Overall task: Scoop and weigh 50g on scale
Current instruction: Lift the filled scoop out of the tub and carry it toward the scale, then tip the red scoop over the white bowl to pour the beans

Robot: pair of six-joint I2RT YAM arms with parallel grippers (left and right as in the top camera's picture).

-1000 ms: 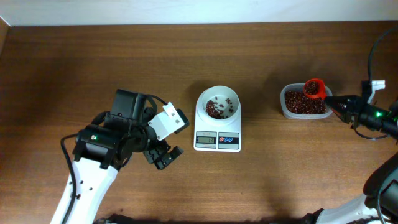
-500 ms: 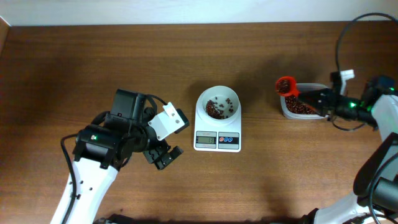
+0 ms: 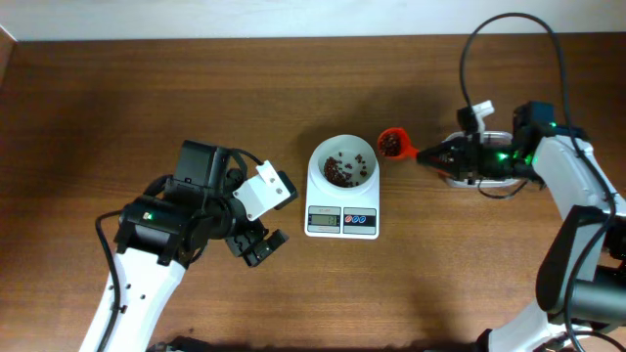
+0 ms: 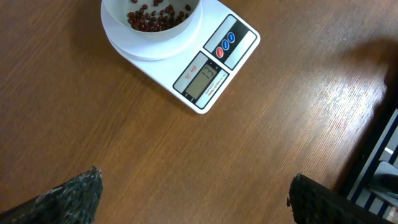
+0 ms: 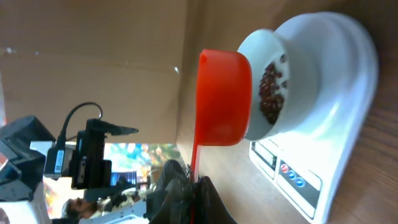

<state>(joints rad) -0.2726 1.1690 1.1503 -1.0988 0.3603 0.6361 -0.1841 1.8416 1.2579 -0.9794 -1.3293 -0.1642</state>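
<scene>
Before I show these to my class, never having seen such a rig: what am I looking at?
Two robot arms work at a wooden table. One picture looks down from above; the other two come from a camera on each wrist. On the table stands a white scale whose bowl holds red-brown beans. The right gripper is shut on the handle of a red-orange scoop carrying beans, held beside the bowl. The left gripper is open and empty.

Scale with beans, part-filled.
White scale [image 3: 341, 221] sits flat, display lit; red-brown beans [image 3: 342, 172] lie loose in its round bowl [image 3: 315, 161].
</scene>
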